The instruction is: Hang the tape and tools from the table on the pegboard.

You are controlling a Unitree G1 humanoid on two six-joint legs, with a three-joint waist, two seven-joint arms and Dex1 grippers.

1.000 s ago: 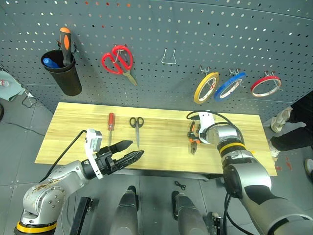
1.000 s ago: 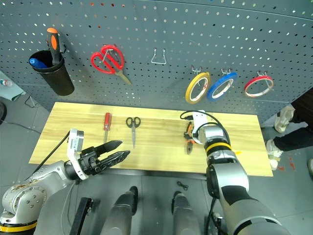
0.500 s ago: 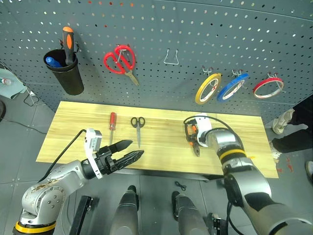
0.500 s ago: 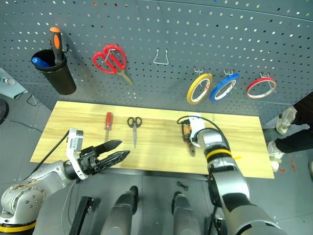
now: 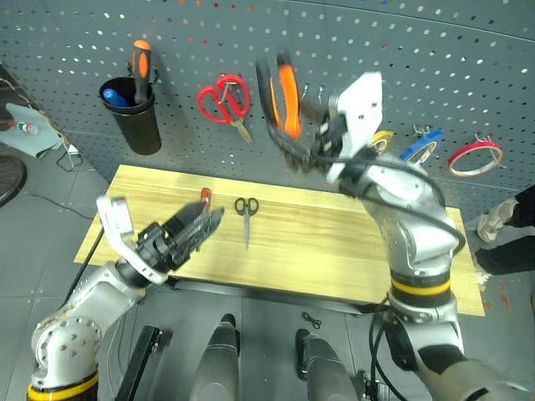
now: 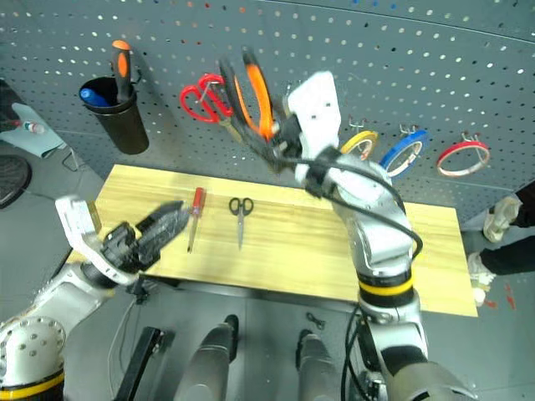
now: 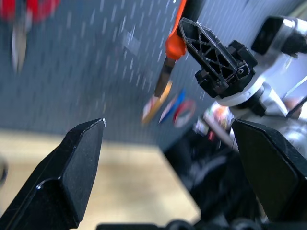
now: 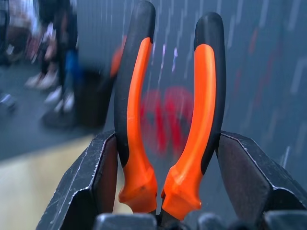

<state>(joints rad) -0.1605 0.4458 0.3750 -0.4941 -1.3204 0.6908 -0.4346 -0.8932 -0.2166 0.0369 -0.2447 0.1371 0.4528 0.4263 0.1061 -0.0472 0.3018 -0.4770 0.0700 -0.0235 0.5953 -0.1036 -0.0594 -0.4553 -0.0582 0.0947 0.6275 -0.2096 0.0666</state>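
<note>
The right gripper point(image 8: 160, 191) is clamped on the pliers point(image 5: 282, 98), with rubbery orange-and-black handles, raised before the perforated pegboard point(image 5: 351, 50). The left gripper point(image 5: 188, 230), fingers apart, hovers over the wooden desk point(image 5: 334, 251), where the slim screwdriver point(image 6: 195, 215) and small scissors point(image 5: 246, 215) lie.

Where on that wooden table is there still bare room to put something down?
The table's whole right stretch, from the black scissors to the far end, is bare. The left part is crowded: the red screwdriver lies beside the scissors, with the left gripper hovering there.
</note>
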